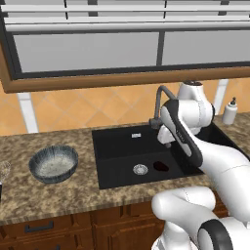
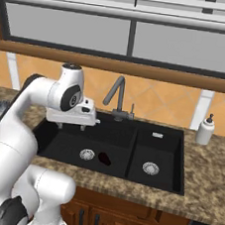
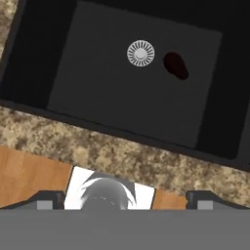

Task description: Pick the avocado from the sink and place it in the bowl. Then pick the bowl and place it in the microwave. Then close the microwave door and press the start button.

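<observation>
Your avocado (image 3: 176,65) lies on the sink (image 1: 117,146) floor, just beside the drain (image 3: 140,52). Your gripper (image 2: 71,126) hangs above the basin with fingers spread wide, holding nothing. The bowl (image 1: 53,163) sits on the counter (image 1: 73,195), left of the sink.

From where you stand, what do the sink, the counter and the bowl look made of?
Sink: matte black, maybe composite; no shine. Counter: speckled brown stone, granite-like. Bowl: likely glazed ceramic, streaked blue-grey sides, pale speckled inside.
</observation>
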